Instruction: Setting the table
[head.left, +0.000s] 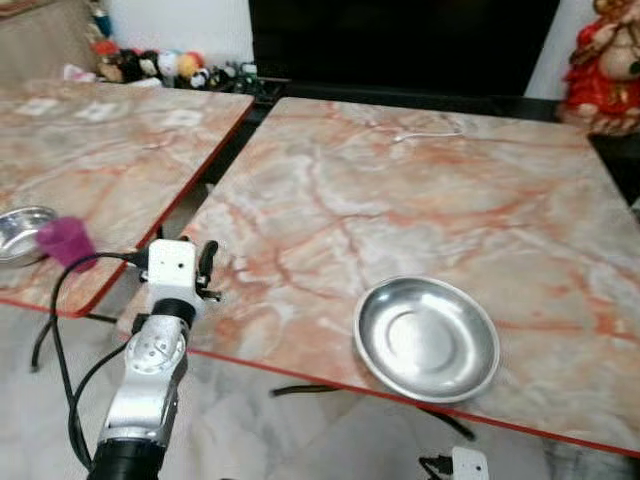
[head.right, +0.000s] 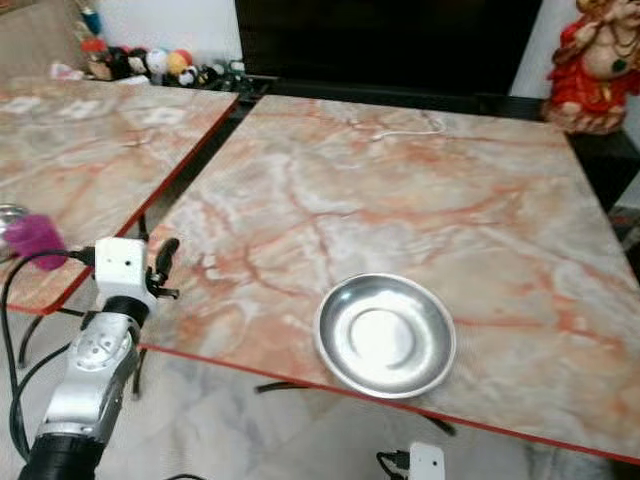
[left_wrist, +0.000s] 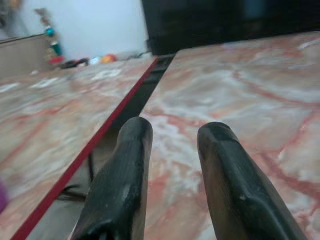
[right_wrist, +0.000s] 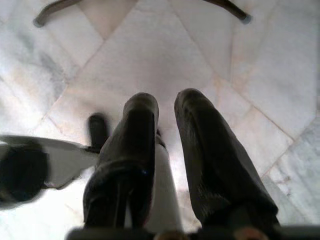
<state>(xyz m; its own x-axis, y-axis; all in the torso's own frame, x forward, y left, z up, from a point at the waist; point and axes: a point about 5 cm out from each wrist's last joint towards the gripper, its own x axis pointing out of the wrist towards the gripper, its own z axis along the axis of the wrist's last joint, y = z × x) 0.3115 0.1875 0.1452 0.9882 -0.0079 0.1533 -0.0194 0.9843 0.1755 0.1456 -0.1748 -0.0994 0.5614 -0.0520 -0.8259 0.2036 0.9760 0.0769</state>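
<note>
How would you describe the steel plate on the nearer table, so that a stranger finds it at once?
Start from the large marble table with the red edge, directly ahead. Near its front edge, toward the right, lies a round shallow steel plate, empty and shiny. The other steel dish sits on the left table beside a purple cup, so this plate lies alone.

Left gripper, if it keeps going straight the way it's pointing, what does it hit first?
Probably nothing solid soon. The left gripper, fingers apart and empty, points along the near table, close to its red edge. Its line passes over the marble top toward the dark cabinet beyond; height above the top is unclear.
</note>
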